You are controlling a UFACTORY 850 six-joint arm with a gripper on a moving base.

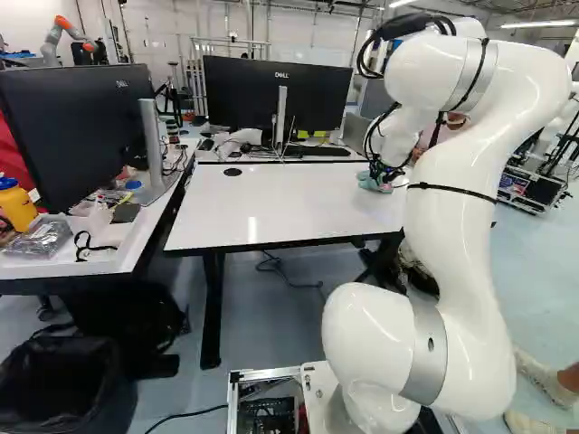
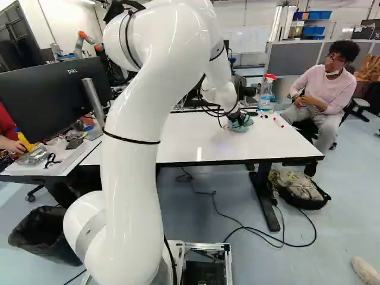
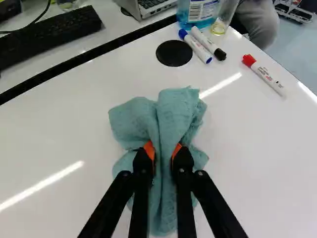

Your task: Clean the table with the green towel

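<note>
The hand is clamped on the green towel; too wide wiping could push the red-capped marker off the table.

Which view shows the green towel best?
The wrist view: the towel is large there, its folds clear, pinched in the gripper. The left base view shows a small patch by the gripper; the right base view, a small heap beneath it.
</note>
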